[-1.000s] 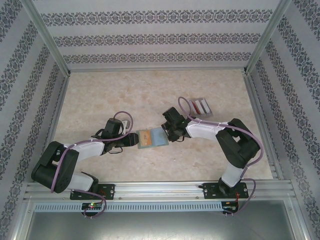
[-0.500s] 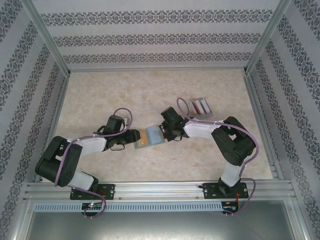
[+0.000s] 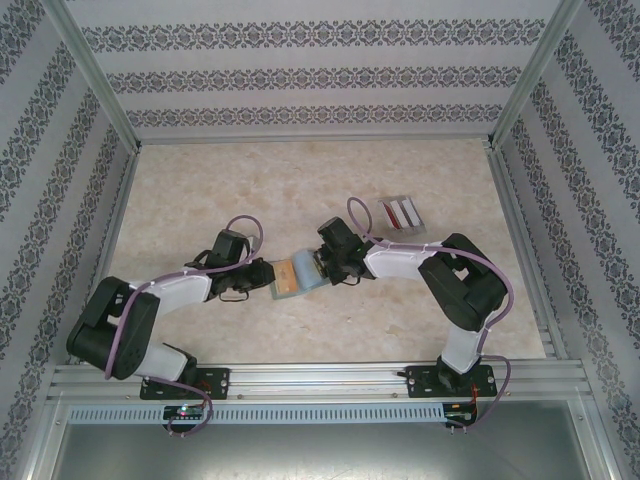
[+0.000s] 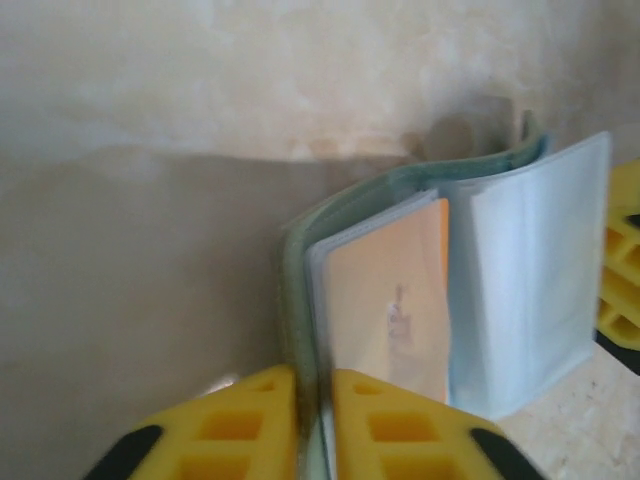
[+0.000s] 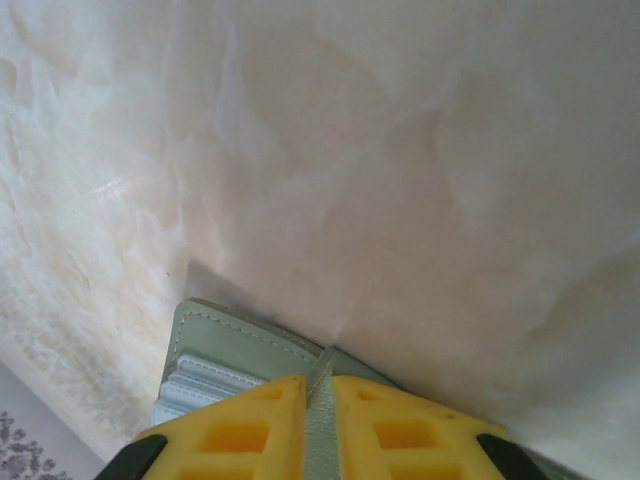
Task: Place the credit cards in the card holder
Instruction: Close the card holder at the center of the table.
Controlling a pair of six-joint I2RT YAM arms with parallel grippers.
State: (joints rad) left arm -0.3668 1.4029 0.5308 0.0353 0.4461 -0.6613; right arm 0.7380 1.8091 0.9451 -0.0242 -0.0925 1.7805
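The grey-blue card holder (image 3: 303, 275) hangs partly folded between both grippers in the middle of the table. My left gripper (image 3: 264, 272) is shut on the edge of its left cover (image 4: 297, 300). An orange card (image 4: 385, 300) sits in a clear inner sleeve, with more clear sleeves (image 4: 520, 290) fanned to the right. My right gripper (image 3: 325, 264) is shut on the holder's narrow tab (image 5: 318, 405), with the stitched cover (image 5: 225, 335) just beyond the fingers. Red and white credit cards (image 3: 402, 212) lie at the back right.
The loose cards rest in a clear plastic tray (image 3: 385, 203) behind the right arm. Patterned walls and metal rails (image 3: 118, 215) enclose the marble-look tabletop (image 3: 250, 190). A yellow finger of the right gripper (image 4: 622, 275) shows past the sleeves in the left wrist view.
The right gripper has moved left toward the left gripper, and the card holder has gone from lying wide and flat to being folded narrower between them.
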